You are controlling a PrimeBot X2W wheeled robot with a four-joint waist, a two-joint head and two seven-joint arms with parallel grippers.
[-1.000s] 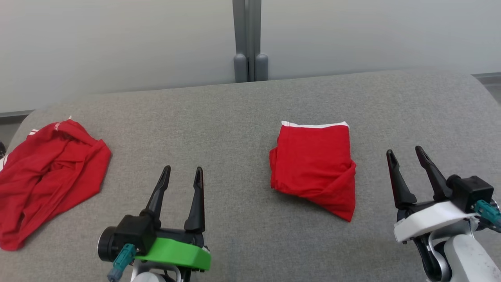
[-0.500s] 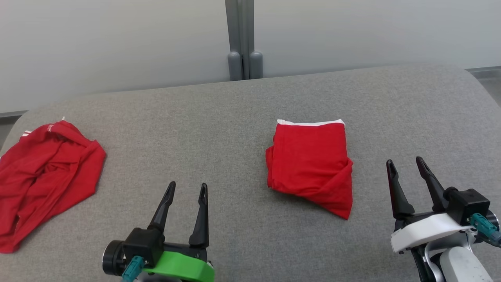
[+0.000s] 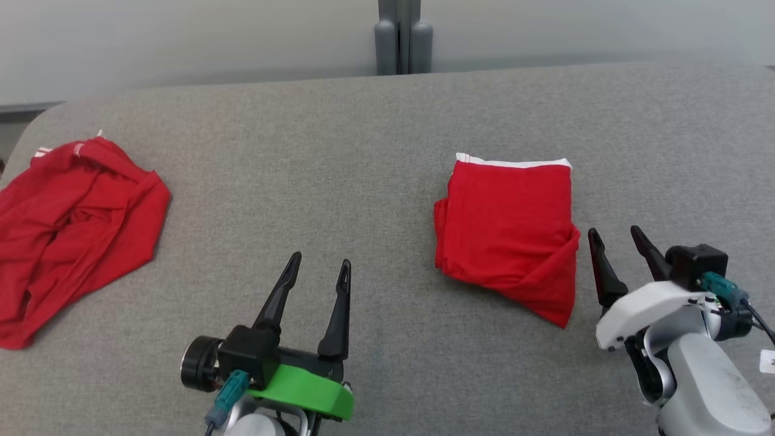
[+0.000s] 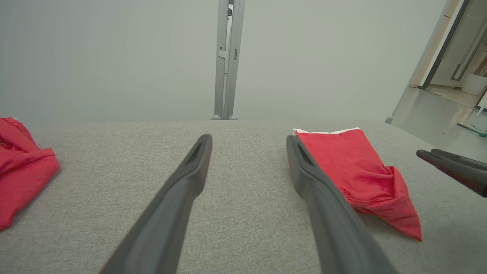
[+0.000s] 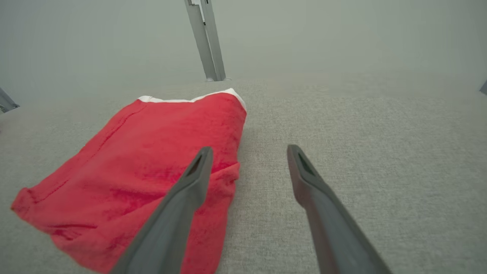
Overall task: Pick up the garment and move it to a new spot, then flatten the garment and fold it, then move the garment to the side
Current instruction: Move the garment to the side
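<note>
Folded red garment (image 3: 505,233) lies on grey surface (image 3: 363,151), right of ctr. R tool (image 3: 614,232) just beside it, fingers apart, empty; prob. positioned for side move. L tool (image 3: 320,261) likewise apart, empty. Crumpled red garment (image 3: 72,230) far left.

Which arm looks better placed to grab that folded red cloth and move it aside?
Probably the right. The open right gripper sits just beside the right edge of the folded red garment. The left gripper, also open, stands farther off, with bare grey cushion between it and the garment.
</note>
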